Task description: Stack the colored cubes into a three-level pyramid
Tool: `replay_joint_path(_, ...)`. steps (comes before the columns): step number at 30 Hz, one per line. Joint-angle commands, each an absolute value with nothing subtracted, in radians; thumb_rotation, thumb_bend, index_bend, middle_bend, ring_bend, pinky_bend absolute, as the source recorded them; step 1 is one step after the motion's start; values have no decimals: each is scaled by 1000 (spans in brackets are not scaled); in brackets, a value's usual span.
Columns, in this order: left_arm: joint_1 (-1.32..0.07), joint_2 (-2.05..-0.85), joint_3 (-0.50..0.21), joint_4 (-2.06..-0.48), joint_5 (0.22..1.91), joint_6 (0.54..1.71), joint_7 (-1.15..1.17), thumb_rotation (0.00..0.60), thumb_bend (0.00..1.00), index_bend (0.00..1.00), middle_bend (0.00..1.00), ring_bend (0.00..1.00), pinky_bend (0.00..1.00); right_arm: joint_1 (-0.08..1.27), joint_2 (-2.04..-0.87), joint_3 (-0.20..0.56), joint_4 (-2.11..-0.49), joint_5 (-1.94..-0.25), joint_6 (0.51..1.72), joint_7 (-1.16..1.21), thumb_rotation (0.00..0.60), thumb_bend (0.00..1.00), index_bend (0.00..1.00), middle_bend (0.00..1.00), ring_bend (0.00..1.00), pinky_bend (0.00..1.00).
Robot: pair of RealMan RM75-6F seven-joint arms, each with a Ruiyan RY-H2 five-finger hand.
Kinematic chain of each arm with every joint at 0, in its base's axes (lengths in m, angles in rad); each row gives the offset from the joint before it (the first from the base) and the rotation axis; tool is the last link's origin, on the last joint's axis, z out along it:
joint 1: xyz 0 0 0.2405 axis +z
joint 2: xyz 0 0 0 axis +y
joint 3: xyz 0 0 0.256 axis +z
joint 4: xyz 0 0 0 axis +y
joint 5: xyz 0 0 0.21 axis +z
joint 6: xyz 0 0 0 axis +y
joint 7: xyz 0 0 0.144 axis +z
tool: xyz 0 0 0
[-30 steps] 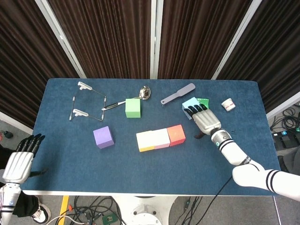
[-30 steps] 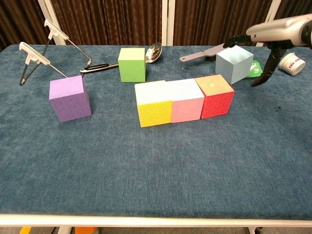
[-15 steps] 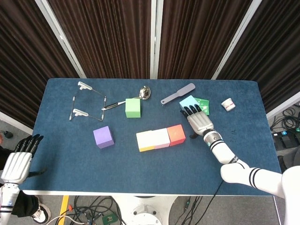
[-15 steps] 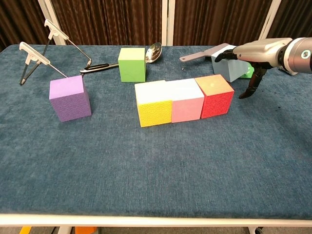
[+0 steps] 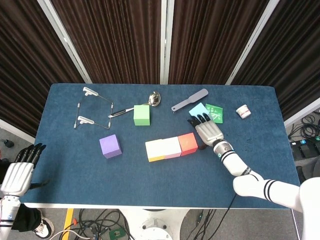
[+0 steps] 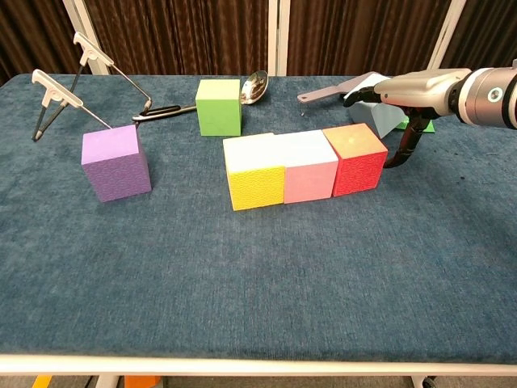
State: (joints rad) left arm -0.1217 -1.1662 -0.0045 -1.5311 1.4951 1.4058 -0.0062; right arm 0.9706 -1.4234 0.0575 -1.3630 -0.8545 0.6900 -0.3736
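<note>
The right hand point(image 5: 207, 131) hovers low in front of the light blue cube point(image 5: 198, 109), fingers spread and gripping nothing, just beside the red cube point(image 5: 187, 143) that ends a row with the pink cube point(image 6: 309, 171) and yellow cube point(image 6: 254, 173). The green cube point(image 5: 142, 115) and purple cube point(image 5: 110, 146) stand apart on the blue surface point(image 5: 150, 185). The left hand point(image 5: 21, 170) hangs off its edge, fingers extended and empty.

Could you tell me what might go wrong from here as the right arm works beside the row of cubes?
The right robot hand hovers close to the red cube that ends the base row; a sideways brush could push it out of line with the pink cube. The light blue cube sits partly hidden behind the fingers, so a grasp could land off-centre. The green card and grey spatula lie close by and might be dragged along.
</note>
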Motion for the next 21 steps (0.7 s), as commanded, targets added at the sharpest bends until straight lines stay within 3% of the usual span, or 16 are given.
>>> replay_joint_path(1,-122,-1166,-5,-1531,1495,1405,-6,600,0,33,52,0,95,966,-1422,63,-1369,-870,689,-360,600,61,0,0,0,0)
replay_joint_path(21,-120,-1164,-5,-1533,1496,1408,-6,600,0,33,52,0,95,936,-1378,92,-1411,-929,725,-316,600,61,0,7,0,0)
